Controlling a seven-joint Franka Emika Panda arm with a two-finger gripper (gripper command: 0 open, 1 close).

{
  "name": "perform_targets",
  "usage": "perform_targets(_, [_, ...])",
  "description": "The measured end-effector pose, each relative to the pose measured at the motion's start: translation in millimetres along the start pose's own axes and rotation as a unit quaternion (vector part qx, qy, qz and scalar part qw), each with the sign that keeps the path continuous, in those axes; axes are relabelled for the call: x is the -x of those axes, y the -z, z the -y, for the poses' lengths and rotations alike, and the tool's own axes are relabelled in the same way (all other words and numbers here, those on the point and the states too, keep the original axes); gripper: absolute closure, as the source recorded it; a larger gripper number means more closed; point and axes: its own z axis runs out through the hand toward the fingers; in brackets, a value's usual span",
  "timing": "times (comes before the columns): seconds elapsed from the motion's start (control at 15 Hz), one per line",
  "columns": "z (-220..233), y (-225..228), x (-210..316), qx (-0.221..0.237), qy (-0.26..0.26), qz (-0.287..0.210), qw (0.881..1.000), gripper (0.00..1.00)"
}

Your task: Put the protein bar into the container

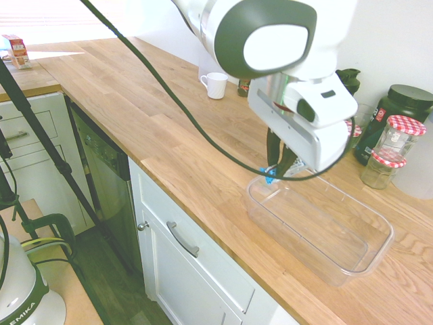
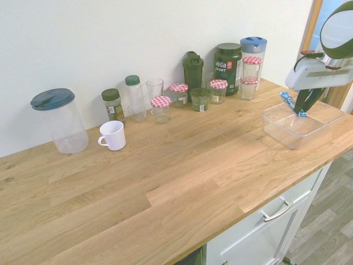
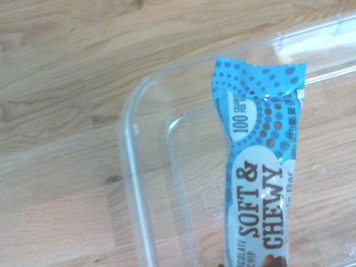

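The protein bar point(image 3: 261, 167), in a shiny blue and white wrapper printed "SOFT & CHEWY", hangs in my gripper point(image 2: 302, 110), which is shut on it. A blue end of the protein bar point(image 2: 289, 102) sticks out beside the dark fingers, and a bit of the protein bar point(image 1: 270, 175) shows under the hand. The bar is held just above one end of the container point(image 1: 318, 227), a shallow clear plastic tub on the wooden counter. In the wrist view the container's rounded corner point(image 3: 139, 183) lies under the bar. The container point(image 2: 292, 128) holds nothing.
Red-checked-lid jars point(image 1: 389, 159), a dark green tub point(image 1: 399, 112) and bottles stand along the wall behind the container. A white mug point(image 1: 216, 85) sits further along the counter; a clear pitcher point(image 2: 59, 120) stands just beyond the mug. The counter edge point(image 1: 223, 223) runs close beside the container.
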Motion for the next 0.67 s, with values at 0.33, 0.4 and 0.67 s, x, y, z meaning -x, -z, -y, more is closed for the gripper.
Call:
perform_targets(0.33, [12, -31, -38, 0.004, -0.002, 0.012, 1.000, 1.00])
perform_targets(0.4, [17, -34, -46, 0.005, -0.002, 0.012, 1.000, 1.00])
perform_targets(0.67, [28, -51, -68, 0.009, -0.002, 0.018, 1.000, 1.00])
